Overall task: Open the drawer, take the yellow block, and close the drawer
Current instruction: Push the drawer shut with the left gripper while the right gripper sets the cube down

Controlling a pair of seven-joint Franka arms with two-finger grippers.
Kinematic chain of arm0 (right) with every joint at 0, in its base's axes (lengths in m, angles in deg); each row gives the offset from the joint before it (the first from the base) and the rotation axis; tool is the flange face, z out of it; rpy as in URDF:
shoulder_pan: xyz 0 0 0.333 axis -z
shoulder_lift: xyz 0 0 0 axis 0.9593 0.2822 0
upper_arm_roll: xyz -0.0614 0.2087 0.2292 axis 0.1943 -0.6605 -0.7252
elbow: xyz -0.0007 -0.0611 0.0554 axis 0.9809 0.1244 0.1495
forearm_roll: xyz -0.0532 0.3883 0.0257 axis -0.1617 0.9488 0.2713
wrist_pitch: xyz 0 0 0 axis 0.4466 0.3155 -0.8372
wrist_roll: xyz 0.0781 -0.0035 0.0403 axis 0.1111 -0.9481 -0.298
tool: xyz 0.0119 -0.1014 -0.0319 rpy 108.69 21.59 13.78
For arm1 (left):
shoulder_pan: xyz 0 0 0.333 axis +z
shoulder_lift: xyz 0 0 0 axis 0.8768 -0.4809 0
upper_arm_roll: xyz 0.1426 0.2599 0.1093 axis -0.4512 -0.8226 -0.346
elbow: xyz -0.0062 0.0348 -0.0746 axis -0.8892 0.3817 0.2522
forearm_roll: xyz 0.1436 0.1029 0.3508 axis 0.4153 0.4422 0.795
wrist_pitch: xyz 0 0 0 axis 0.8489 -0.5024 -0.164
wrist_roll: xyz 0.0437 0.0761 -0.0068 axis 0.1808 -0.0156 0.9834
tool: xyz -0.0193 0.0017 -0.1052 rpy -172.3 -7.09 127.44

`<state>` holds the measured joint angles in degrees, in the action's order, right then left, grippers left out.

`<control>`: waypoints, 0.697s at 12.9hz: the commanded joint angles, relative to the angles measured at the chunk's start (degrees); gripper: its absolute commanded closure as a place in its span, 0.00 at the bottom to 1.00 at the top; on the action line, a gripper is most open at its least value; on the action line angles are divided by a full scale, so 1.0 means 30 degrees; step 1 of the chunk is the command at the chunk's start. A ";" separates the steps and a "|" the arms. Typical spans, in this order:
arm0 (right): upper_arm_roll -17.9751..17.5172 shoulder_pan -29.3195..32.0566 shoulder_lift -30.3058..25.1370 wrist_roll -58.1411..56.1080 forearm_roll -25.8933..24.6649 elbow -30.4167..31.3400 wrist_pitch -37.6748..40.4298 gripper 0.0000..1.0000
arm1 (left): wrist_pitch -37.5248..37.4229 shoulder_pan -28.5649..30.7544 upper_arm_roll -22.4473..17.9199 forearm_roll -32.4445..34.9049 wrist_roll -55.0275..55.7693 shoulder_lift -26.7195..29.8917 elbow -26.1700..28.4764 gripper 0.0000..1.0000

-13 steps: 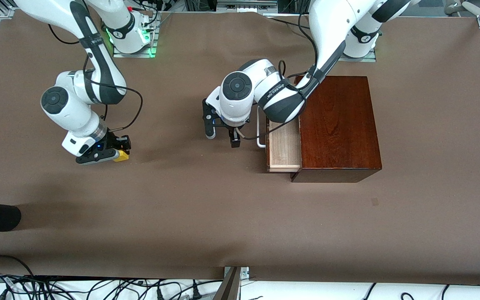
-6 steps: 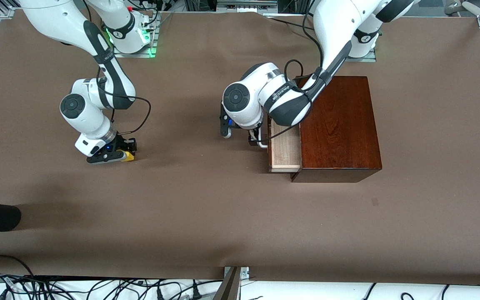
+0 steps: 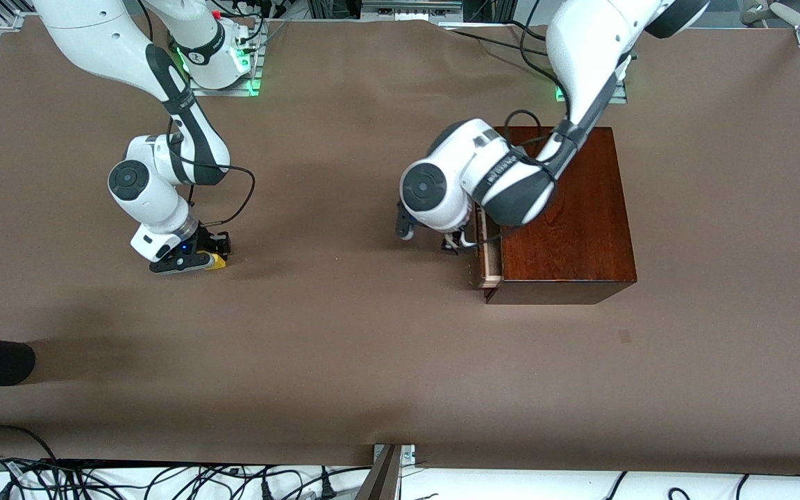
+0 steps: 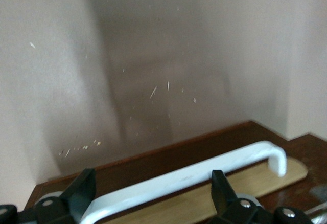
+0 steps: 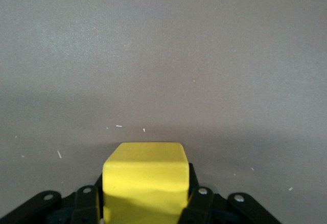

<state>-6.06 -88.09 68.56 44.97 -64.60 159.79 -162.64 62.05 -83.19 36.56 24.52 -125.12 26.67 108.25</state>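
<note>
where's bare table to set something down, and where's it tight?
Free: the wide strip nearer the camera than the wooden box, and the middle between the yellow block and the drawer. Tight: at the drawer handle, where the left tool sits.

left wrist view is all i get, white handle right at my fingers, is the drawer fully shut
Observer: Not quite. With the open left gripper at the handle, the front view shows a thin strip of the drawer's pale lining out of the wooden box.
Operator: where's the yellow block
Observer: The yellow block is out of the drawer, low over the table toward the right arm's end.
Operator: let go of yet
Observer: No. The right wrist view shows the right gripper shut on it, fingers against its sides.
</note>
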 commanded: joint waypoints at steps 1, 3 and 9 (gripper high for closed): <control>-0.0080 0.0023 -0.0669 0.0409 -0.0072 0.0132 -0.0260 0.00 | -0.0344 0.0456 0.0099 0.0469 -0.1169 0.0679 0.1041 0.00; -0.0109 0.0023 -0.1984 0.0291 -0.0072 0.0073 0.0728 0.00 | -0.0344 0.0427 0.0129 0.0469 -0.1081 0.0737 0.1011 0.00; -0.0813 0.0726 -0.5298 0.0290 -0.0218 -0.3901 0.9682 0.00 | -0.1926 0.0747 -0.0047 0.0469 -0.0876 0.1997 0.1011 0.00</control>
<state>-7.15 -87.51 55.59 45.14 -64.60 152.86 -143.01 59.62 -82.02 36.36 24.85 -127.01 28.93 108.97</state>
